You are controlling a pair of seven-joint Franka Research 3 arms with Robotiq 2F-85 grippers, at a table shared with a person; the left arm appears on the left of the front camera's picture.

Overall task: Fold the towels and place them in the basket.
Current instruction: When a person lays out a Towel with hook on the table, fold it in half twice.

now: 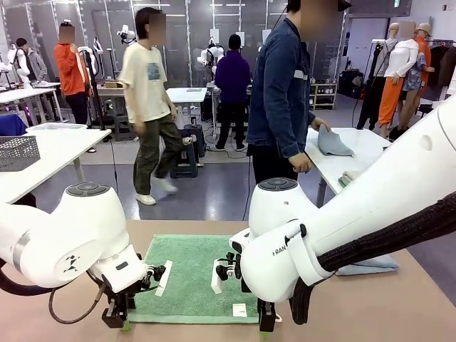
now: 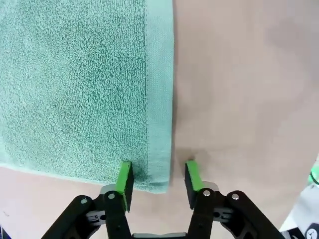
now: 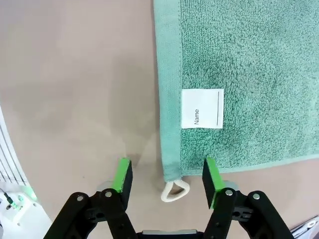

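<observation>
Flat on the table [image 2: 249, 99], the green towel [image 1: 192, 274], with a claw at each near corner.

Near edge partly hidden behind both white arms in the front view; little to see of the light blue towel [image 1: 377, 264], tucked behind the right arm. Far off on another table to the left, a grey basket [image 1: 18, 153], cut by the picture's edge. Bare table along both side hems of the green towel, with room to move. At the near left corner, the left claw [image 2: 158, 172], about half open and holding nothing: one pad over the towel, the other over bare table just past the hem, maybe touching down, hard to tell. At the near right corner, the right claw [image 3: 167, 179], half open too, holding nothing, with the small loop [image 3: 175, 190] between its pads and the white tag [image 3: 202, 115] just ahead.
</observation>
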